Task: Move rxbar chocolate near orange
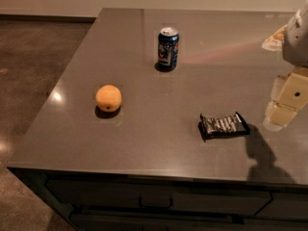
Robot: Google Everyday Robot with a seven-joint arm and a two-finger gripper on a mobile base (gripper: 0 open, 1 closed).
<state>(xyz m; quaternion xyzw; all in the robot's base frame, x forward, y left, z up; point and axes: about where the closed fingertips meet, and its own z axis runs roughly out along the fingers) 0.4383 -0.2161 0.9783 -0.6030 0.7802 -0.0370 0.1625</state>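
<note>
The rxbar chocolate (224, 125), a flat bar in a black wrapper with pale lettering, lies on the grey countertop (159, 143) at the front right. The orange (108, 98) sits on the left side of the counter, well apart from the bar. My gripper (278, 113) hangs above the counter at the right edge of the view, just right of the bar and a little above it, holding nothing that I can see. Its shadow falls on the counter to the right of the bar.
A blue soda can (168, 48) stands upright at the back middle of the counter. The counter's front edge (144, 171) runs above dark drawers. The floor (33, 71) lies off the counter's left edge.
</note>
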